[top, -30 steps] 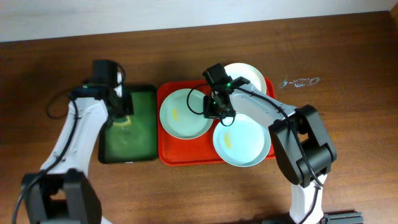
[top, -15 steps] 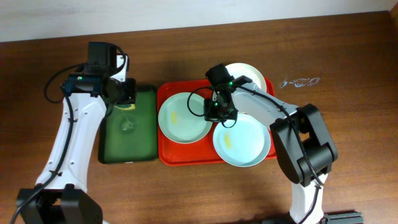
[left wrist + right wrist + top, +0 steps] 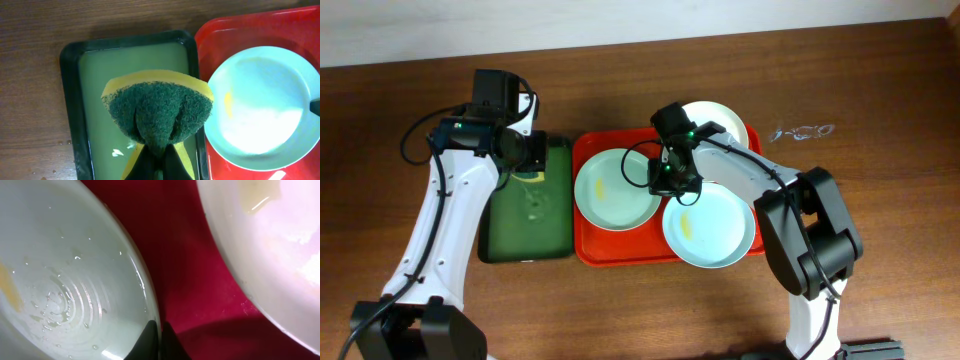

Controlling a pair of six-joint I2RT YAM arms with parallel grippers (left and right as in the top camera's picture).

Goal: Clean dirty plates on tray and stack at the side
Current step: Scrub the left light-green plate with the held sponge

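The three plates lie on the red tray (image 3: 588, 250): the green plate (image 3: 615, 190) on its left half, the white plate (image 3: 720, 120) at the far right corner, the blue plate (image 3: 712, 232) at the near right corner. The green and blue ones show yellow smears, and none is stacked at the side yet. The likeliest trouble is the thin hold on the green plate. The right gripper (image 3: 160, 339) has only the very edge, and droplets show the surface is wet. When the sponge (image 3: 157, 107) bears down, the plate could twist out of the pinch, tip, or skid into the two plates just beside it. The sponge may also drip on the table (image 3: 880, 200) as it crosses from the green tray (image 3: 70, 110) to the red one. The right gripper's jaws are almost together, clamped on the green plate's right rim, which runs down between the fingers in the wrist view. The left gripper (image 3: 158, 162) is closed tight on the sponge, which is folded with its dark scouring face outward. It holds the sponge over the green tray's shallow liquid, near the side next to the red tray. Whether the sponge touches the liquid I cannot tell.
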